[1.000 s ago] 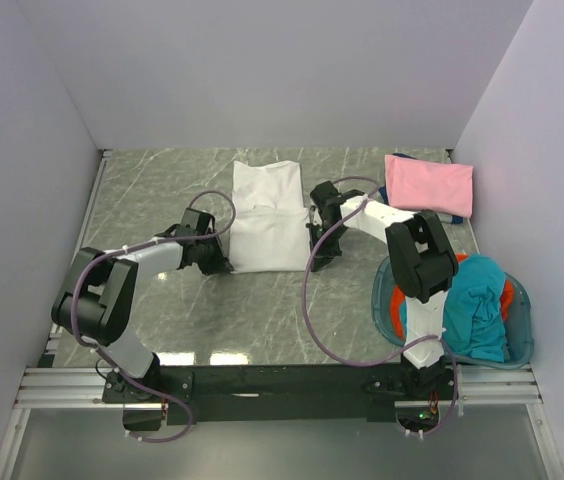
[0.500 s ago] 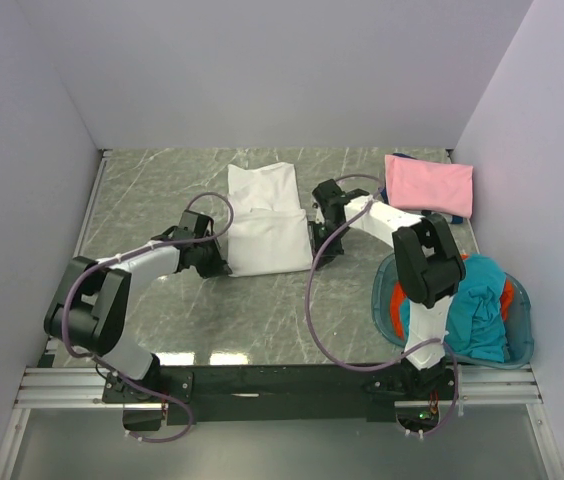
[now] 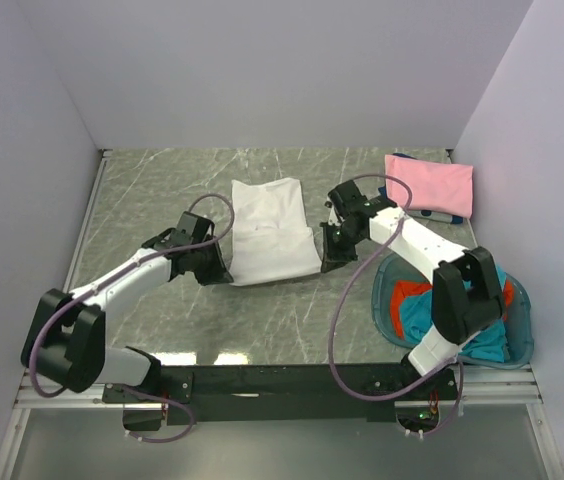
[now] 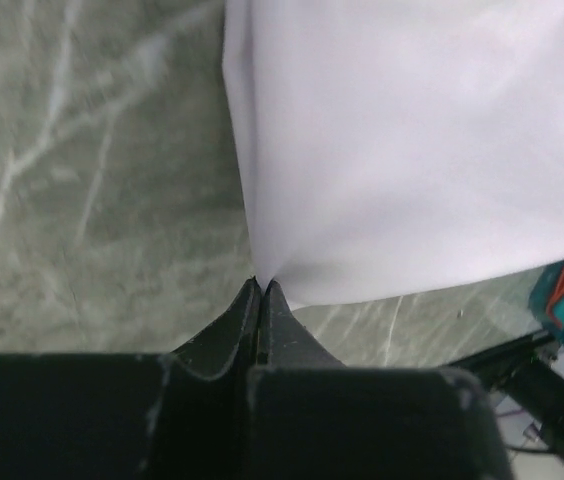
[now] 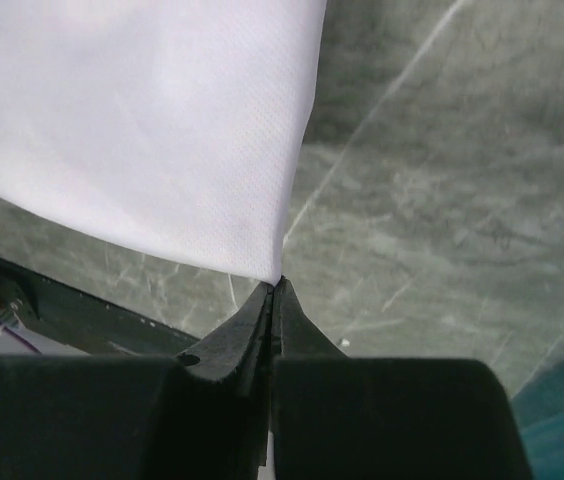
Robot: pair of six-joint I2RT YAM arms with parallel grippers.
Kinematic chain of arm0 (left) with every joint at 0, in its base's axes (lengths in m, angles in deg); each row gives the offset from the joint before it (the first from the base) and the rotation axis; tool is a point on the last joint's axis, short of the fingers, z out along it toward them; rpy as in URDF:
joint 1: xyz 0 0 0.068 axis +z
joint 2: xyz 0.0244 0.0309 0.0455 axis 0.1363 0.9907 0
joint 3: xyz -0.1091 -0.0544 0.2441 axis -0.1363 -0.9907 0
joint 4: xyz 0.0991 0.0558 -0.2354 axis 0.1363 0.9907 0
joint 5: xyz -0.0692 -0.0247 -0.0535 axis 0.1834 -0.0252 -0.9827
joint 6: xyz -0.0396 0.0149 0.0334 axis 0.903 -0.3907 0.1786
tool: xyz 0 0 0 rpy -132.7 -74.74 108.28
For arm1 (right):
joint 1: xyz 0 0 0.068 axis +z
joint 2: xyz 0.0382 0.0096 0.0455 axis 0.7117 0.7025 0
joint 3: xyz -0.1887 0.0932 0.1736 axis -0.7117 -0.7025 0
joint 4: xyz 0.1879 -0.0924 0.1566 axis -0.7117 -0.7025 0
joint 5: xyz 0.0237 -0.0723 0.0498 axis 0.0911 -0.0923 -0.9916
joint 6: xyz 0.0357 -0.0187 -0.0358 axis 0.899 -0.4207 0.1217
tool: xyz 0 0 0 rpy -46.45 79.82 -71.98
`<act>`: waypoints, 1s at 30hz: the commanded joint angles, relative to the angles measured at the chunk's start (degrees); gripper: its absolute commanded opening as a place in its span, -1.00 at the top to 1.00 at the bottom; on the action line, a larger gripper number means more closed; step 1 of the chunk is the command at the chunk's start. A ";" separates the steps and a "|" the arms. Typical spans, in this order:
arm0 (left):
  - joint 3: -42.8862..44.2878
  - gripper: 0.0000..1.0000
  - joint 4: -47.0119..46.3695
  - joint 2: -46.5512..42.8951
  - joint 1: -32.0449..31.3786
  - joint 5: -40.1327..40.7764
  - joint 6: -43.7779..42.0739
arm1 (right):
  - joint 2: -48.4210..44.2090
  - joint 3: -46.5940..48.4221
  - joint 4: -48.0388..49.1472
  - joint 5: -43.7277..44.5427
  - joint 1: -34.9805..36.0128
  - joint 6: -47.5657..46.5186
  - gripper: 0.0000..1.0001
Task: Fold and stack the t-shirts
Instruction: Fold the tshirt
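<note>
Left of the round blue basket (image 3: 380,298), well apart from it, on the grey marbled surface (image 3: 152,190): white t-shirt (image 3: 272,225), folded into a long rectangle. Far end flat on the surface. Near edge bowed and slack between two grips, seemingly raised a little, with marble visible beneath it from both wrist cameras.

At the near corner farther from the basket: left gripper (image 3: 226,272), jaws pressed together on a pinch of white cloth, no gap between them. At the near corner on the basket side: right gripper (image 3: 324,262), likewise clamped tight on the very tip of the fabric. Both arms stretched low over the surface, right arm crossing above the basket.

Inside the basket: teal t-shirt (image 3: 497,325), crumpled, heaped toward the side away from the white one. Beside it, orange-red t-shirt (image 3: 402,300), bunched against the wall nearest the white one, partly hidden by the right arm.

Beyond the basket, toward the back wall: pink t-shirt (image 3: 430,185), folded flat into a neat rectangle, apart from the basket and from the white t-shirt.
</note>
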 commanded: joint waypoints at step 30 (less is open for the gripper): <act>16.38 0.99 19.27 -10.15 -2.47 -3.62 -0.41 | -19.56 6.79 -16.52 11.46 6.82 11.43 1.00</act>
